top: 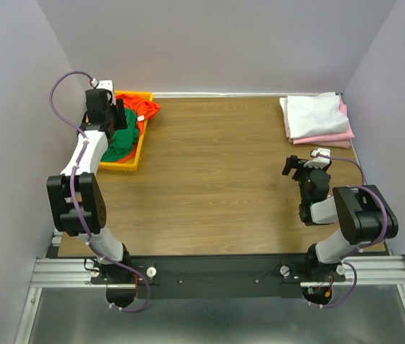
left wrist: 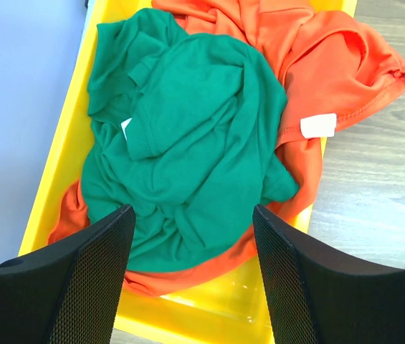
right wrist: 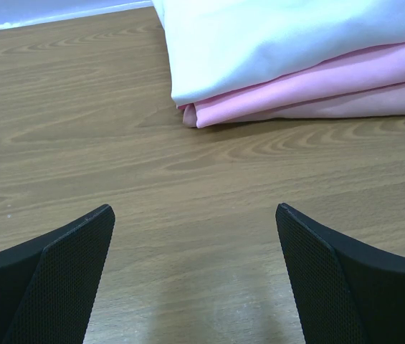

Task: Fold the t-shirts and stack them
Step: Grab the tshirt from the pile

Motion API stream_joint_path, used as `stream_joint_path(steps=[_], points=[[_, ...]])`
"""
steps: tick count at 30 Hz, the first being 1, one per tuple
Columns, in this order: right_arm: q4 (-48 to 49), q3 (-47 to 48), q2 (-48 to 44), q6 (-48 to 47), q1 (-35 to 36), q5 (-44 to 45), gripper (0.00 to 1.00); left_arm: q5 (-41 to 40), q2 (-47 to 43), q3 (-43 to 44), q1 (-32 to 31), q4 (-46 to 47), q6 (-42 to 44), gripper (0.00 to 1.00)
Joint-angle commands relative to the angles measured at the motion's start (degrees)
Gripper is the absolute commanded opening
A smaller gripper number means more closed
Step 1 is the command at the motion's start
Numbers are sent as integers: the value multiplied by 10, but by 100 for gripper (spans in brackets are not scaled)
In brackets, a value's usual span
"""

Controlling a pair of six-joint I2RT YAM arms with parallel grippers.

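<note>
A crumpled dark green t-shirt (left wrist: 188, 136) lies on top of an orange-red t-shirt (left wrist: 331, 57) with a white neck tag (left wrist: 318, 125), both in the yellow tray (left wrist: 55, 165). My left gripper (left wrist: 193, 215) hangs open above the near end of that heap, nothing between its fingers. In the top view the left gripper (top: 109, 107) is over the tray (top: 132, 161) at the back left. A folded white t-shirt (top: 318, 113) rests on a folded pink t-shirt (top: 327, 138) at the back right. My right gripper (right wrist: 195, 215) stands open above bare table, short of that stack (right wrist: 295, 72).
The wooden table (top: 216, 172) lies between the tray and the folded stack. Grey walls close in the left, back and right sides. The orange-red shirt hangs over the tray's right rim (top: 149, 109).
</note>
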Motion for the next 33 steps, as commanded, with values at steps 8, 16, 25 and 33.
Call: stream_joint_path(steps=[8,16,25,33], points=[[15,4,6,0,-3,7,100,10,16,9,3,-10,13,75],[15,3,6,0,-2,8,100,-16,81,37,3,-59,2,75],[15,3,6,0,-3,8,100,-6,141,53,3,-76,5,73],[15,3,7,0,-2,8,100,-5,174,67,3,-84,6,70]])
